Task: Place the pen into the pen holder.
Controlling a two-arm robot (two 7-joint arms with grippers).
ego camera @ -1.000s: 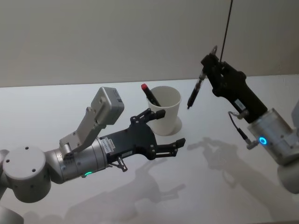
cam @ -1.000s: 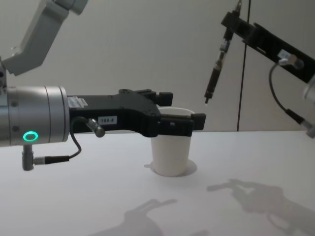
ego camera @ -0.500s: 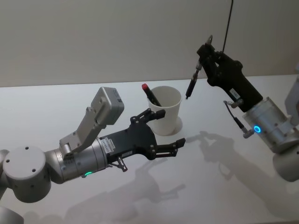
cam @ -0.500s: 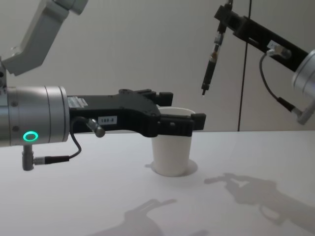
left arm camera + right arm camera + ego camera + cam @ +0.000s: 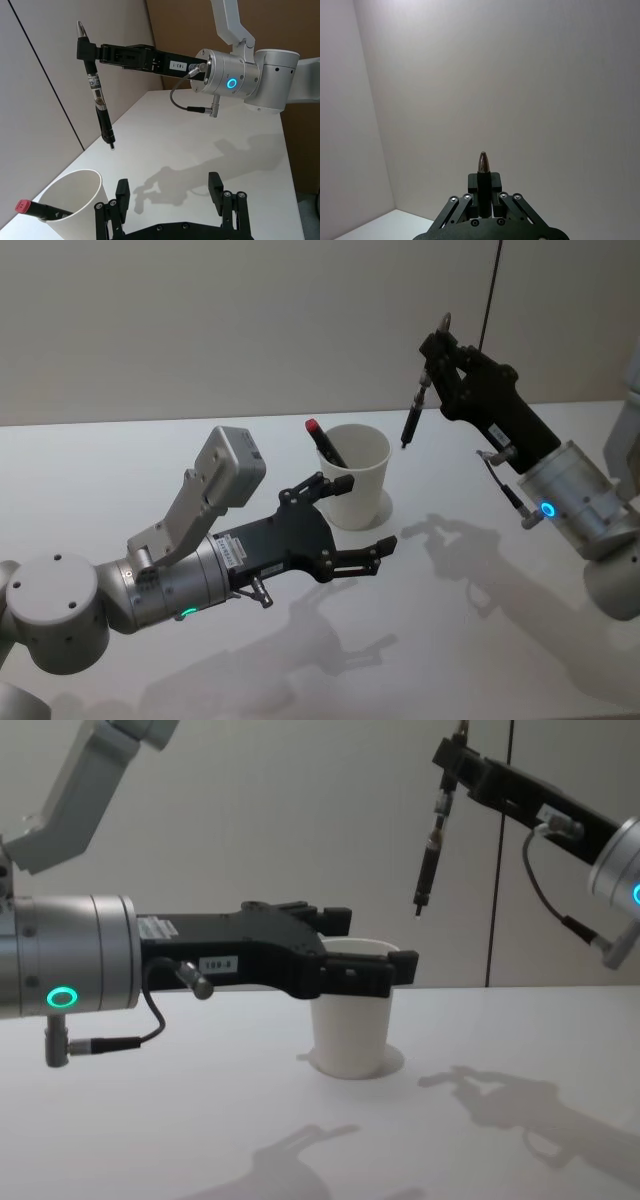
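The pen holder [image 5: 366,466], a plain white paper cup, stands on the white table. The pen [image 5: 320,441], black with a red end, leans inside it with the red end above the rim; the left wrist view shows the pen [image 5: 36,209] in the cup [image 5: 75,200]. My left gripper [image 5: 357,510] is open, level with the cup's near side [image 5: 350,1035]. My right gripper [image 5: 432,350] is raised to the right of the cup and shut on a thin black rod [image 5: 411,422] with a metal top end. The rod [image 5: 427,870] hangs tip down, above and just right of the rim.
The white table [image 5: 470,660] runs back to a plain wall. A dark vertical seam [image 5: 498,870] in the wall rises behind my right arm. Arm shadows lie on the table's near part.
My right gripper has risen a little and shifted slightly toward the cup, and the rod it holds now hangs more upright. The left arm, cup and pen have not moved.
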